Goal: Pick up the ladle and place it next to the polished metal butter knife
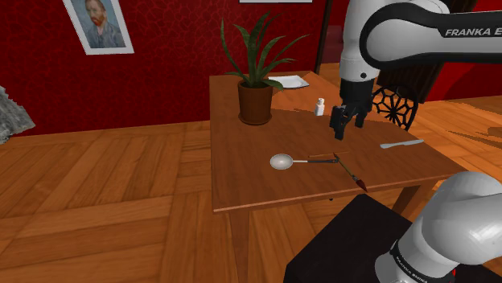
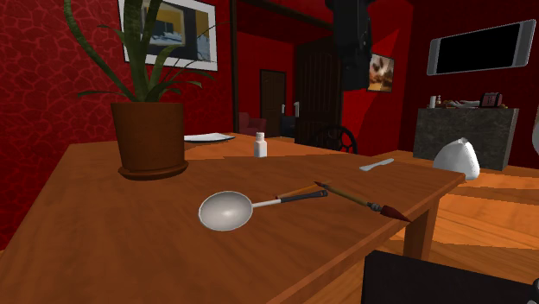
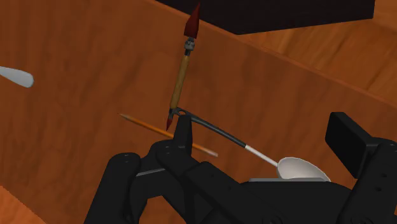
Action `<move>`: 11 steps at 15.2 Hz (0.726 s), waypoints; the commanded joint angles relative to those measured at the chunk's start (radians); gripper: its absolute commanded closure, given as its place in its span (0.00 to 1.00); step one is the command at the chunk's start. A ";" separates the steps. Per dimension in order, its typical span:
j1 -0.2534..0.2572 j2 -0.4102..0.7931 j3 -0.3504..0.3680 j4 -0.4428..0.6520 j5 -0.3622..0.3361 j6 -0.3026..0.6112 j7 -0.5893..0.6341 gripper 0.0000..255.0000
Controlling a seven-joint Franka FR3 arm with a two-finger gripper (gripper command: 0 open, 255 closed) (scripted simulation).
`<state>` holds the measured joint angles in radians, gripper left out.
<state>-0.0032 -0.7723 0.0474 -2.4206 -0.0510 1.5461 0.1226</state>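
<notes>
The ladle (image 1: 299, 162) lies flat on the wooden table (image 1: 249, 173), its silver bowl toward the shoulder view's left and its dark handle (image 3: 213, 129) pointing right. In the second exterior view the ladle (image 2: 246, 207) rests near the table's front. My gripper (image 1: 347, 120) hangs open in the air above the handle's end, touching nothing. In the wrist view the gripper (image 3: 264, 137) shows its fingers (image 3: 184, 130) wide apart, with the ladle bowl (image 3: 304, 169) between them far below. The metal butter knife (image 1: 401, 144) lies at the table's right edge, its tip (image 3: 15, 76) also visible.
A red-tipped paintbrush (image 1: 352, 173) crosses the ladle's handle end, and a thin orange pencil (image 3: 167, 133) lies beside it. A potted plant (image 1: 256, 88), a small white shaker (image 1: 320, 106) and a white plate (image 1: 288, 81) stand at the table's far side. A dark chair (image 1: 394, 104) sits behind.
</notes>
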 commanded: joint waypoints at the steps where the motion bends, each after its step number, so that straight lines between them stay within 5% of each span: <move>1: 0.000 0.000 0.000 0.000 0.000 0.000 0.000 0.00; 11: 0.156 0.132 -0.177 -0.213 -0.130 0.506 -0.566 0.00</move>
<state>0.1383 -0.6480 -0.1083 -2.6124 -0.1685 2.0011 -0.3750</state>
